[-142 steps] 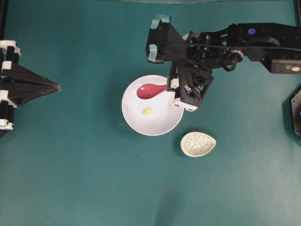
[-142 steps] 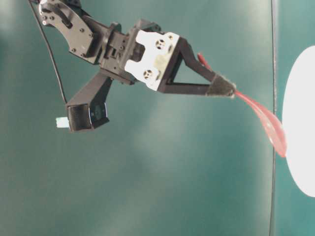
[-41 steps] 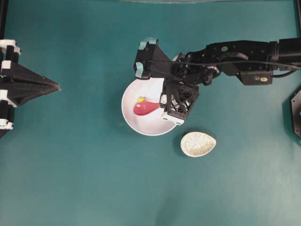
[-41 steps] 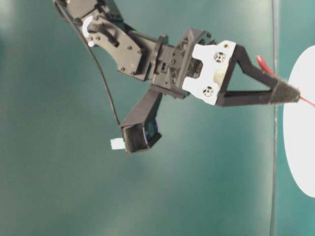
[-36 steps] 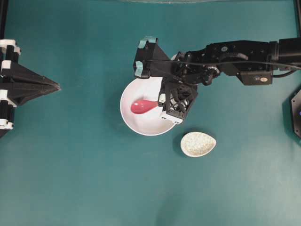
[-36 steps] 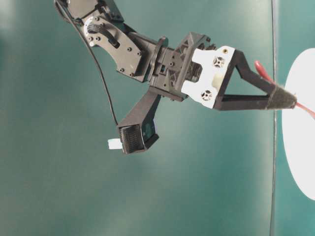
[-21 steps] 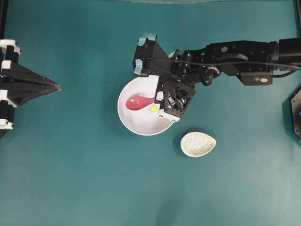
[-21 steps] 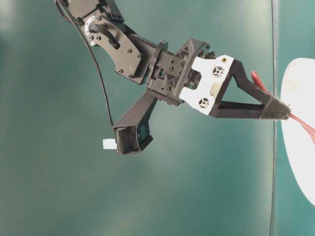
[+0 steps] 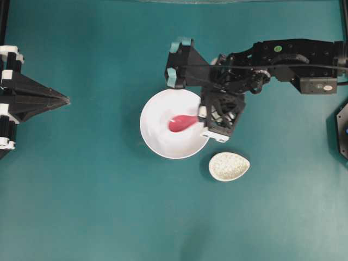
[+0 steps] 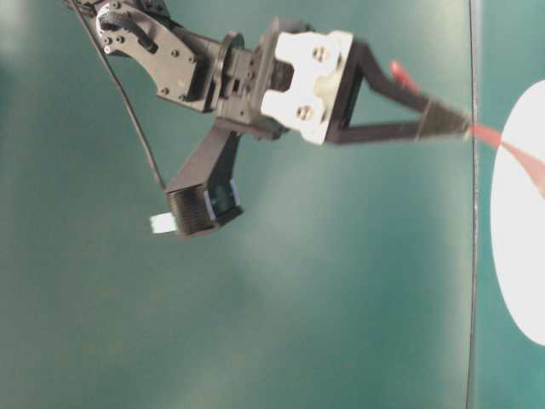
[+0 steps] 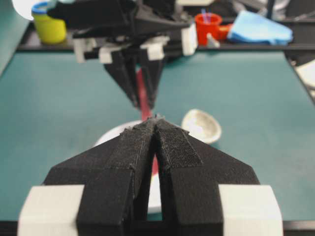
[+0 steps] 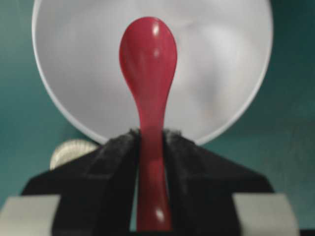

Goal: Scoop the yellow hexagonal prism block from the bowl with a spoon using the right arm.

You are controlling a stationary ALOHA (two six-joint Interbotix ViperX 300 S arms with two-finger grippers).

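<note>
Right pincer (image 12: 150, 142) — spoon (image 12: 148, 64) — no lettering

Black right arm (image 9: 283, 57) with white, screwed end effector blocks, teal tape patches, seemingly one thin black cable.

The yellow hexagonal prism block shows only a bit, by the spoon's tip in the left wrist view; whether it lies in the spoon (image 12: 147, 54) cannot be told, because the scoop shows only its back. In the table-level view the bowl (image 10: 519, 230) is cut by the right edge. In the left wrist view the left end effector (image 11: 156, 123) hides most of the bowl.
</note>
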